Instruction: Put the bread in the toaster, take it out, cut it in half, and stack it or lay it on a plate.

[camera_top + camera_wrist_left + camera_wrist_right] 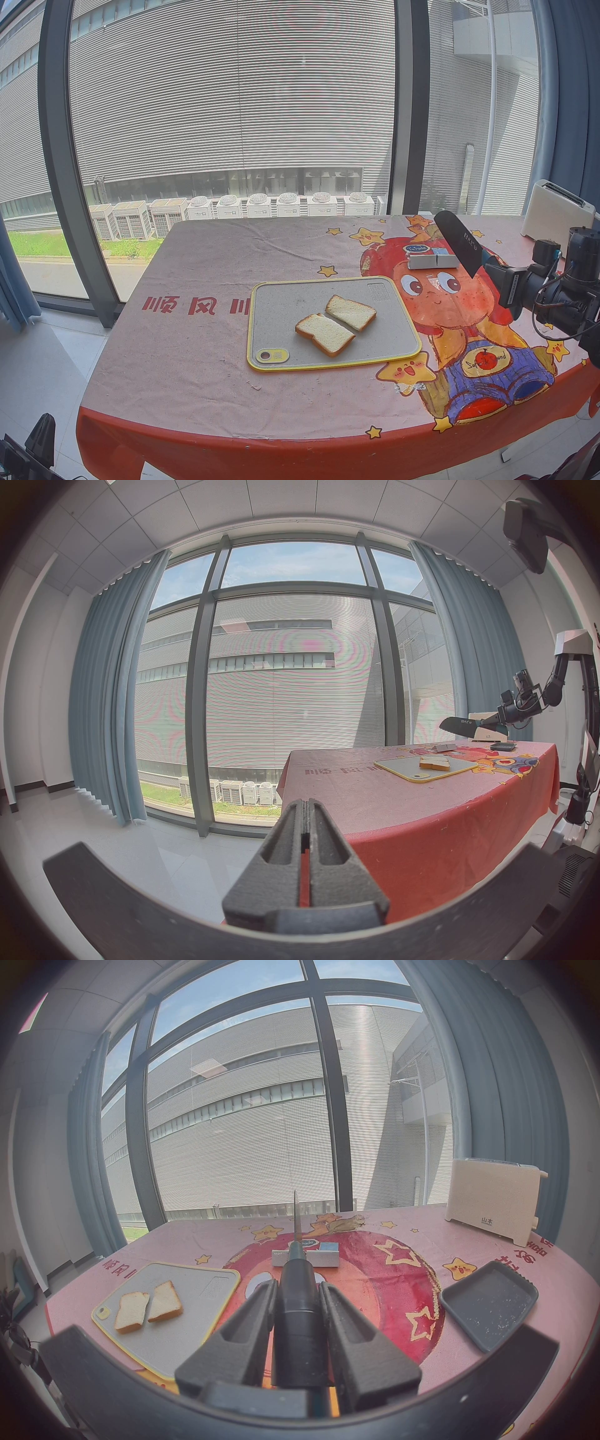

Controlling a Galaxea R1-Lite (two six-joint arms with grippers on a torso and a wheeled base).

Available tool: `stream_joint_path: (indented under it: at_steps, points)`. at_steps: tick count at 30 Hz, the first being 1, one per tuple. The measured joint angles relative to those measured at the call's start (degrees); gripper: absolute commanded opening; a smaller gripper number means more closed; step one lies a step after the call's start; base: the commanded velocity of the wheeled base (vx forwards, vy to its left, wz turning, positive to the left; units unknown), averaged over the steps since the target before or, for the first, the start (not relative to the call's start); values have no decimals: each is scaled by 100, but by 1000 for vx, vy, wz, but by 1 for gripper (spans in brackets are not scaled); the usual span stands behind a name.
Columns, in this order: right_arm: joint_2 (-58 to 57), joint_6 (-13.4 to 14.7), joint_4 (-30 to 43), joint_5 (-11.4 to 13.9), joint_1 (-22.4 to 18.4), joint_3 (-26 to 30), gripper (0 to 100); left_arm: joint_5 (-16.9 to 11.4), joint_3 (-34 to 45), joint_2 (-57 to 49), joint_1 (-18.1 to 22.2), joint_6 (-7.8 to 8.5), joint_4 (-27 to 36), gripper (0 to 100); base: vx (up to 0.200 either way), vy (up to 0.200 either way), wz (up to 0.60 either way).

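My right claw hangs over the right side of the surface, above the cartoon print. The bread sits well apart from it, off to its left and lower down, on the cutting board. There are two pieces: the nearer bread half and the farther bread half. Both lie flat with their corners touching or nearly so, in the middle of the board.

By my count there is one knife, one grey cutting board with a yellow rim, one cream toaster, one dark grey tray and one small grey block with a blue patch on top. The toaster stands at the far right edge of the surface. The tray lies flat between the toaster and the near edge, with only a few crumbs in it. The block rests just beyond the board's far right corner, on the cartoon face.

The right claw is clamped on the knife handle, a finger on each side, with the black blade slanting up and away toward the window and clear of the bread. My left claw is well off the surface's left side, with its fingers pressed together and nothing between them.
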Motion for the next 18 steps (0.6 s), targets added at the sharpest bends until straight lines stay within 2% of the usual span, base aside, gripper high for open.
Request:
stream_joint_path:
  at_steps: [18]
  points:
    - [396, 48, 6, -17, 13, -29, 0, 0, 0, 0, 5, 0, 0, 0, 0, 0, 0]
